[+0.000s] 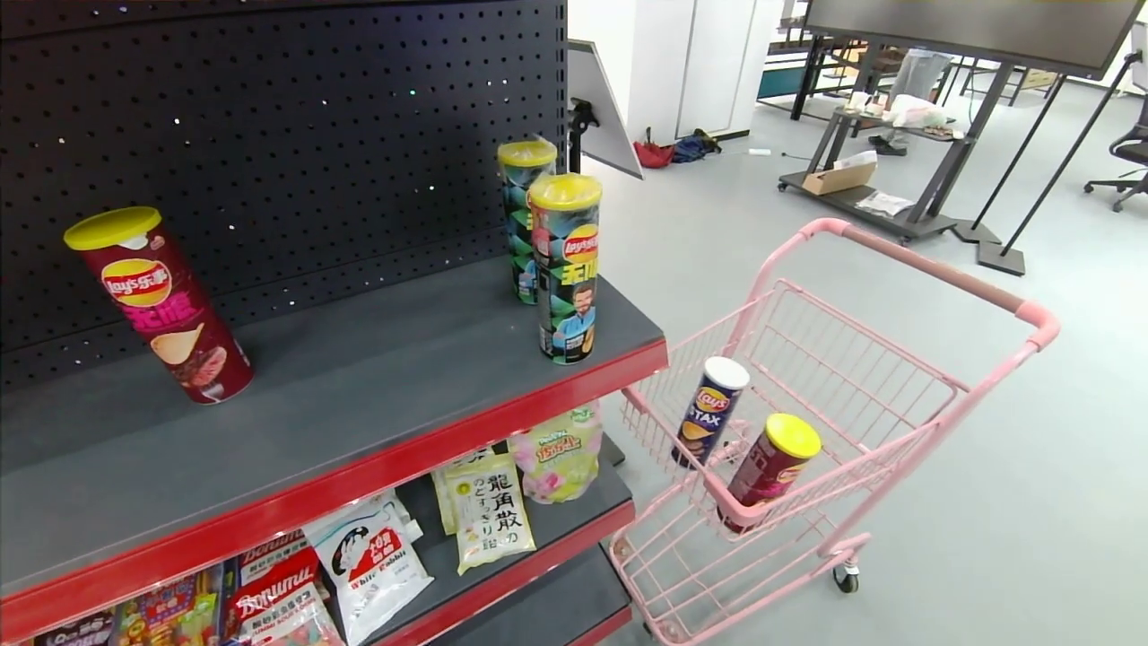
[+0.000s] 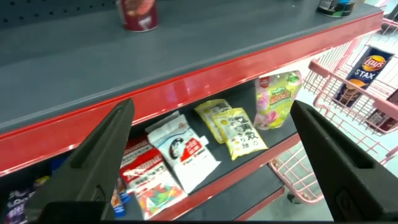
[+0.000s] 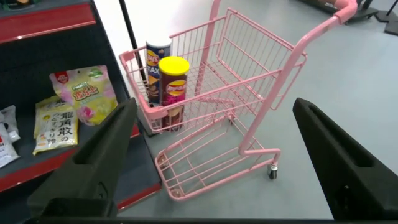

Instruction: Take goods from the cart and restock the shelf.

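A pink cart [image 1: 906, 260] stands right of the shelf [image 1: 359, 467]. Two chip cans lean in its basket: a dark blue can with a white lid [image 1: 708, 411] and a maroon can with a yellow lid [image 1: 771, 467]. On the grey top shelf stand a maroon can [image 1: 161, 305] at the left and two green-black cans [image 1: 565, 269] near the right end. My left gripper [image 2: 211, 168] is open in front of the shelf's red edge [image 2: 186, 81], holding nothing. My right gripper [image 3: 211, 162] is open facing the cart [image 3: 261, 81], apart from the blue can [image 3: 155, 56] and maroon can [image 3: 173, 84].
Snack bags [image 1: 489, 511] lie on the lower shelf, including a white bag [image 2: 180, 152] and a pink-green bag [image 3: 87, 93]. A black pegboard [image 1: 269, 135] backs the top shelf. Stands and a chair are far off across the grey floor.
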Tool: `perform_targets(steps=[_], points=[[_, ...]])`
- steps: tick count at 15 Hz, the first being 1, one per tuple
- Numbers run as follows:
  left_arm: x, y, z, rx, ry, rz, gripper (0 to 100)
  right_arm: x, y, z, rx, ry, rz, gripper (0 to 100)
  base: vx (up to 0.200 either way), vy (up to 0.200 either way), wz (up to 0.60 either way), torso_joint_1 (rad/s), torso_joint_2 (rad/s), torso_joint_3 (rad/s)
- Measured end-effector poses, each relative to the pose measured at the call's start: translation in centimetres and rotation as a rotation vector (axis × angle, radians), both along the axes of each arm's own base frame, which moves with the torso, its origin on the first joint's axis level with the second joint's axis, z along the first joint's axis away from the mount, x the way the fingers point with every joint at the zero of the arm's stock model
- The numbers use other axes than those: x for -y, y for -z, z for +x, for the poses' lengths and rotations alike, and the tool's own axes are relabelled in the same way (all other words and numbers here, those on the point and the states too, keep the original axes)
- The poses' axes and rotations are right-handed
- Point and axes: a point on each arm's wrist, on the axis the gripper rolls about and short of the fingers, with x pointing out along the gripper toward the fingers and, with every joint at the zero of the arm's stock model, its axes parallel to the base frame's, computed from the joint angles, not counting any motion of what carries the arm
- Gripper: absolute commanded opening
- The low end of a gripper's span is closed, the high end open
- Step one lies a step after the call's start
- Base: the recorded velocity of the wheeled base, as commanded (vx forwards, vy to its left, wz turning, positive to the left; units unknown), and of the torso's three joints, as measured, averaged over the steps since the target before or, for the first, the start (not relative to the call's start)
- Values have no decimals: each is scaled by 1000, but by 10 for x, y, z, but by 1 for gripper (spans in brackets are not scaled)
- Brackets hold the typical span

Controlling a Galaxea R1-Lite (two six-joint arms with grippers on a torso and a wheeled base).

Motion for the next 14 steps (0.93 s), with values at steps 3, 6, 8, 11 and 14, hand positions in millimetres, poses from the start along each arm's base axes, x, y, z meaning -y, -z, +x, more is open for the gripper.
perform_targets(steps=[3,6,8,11,14], points=[[0,0,0,0,1,0,100,0,0,0,-1,0,0,100,0,-200,0,-1,1,-1],[0,0,0,0,1,0,100,0,0,0,0,1,1,100,0,-67,0,2,1,2],[0,0,0,0,2,0,100,0,0,0,-1,2,1,100,0,0,0,0,0,0],[0,0,0,0,1,0,100,0,0,0,0,1,1,100,200,0,0,-4,1,1],[0,0,0,0,0,0,100,0,0,0,-1,1,1,100,200,0,0,1,5,2]])
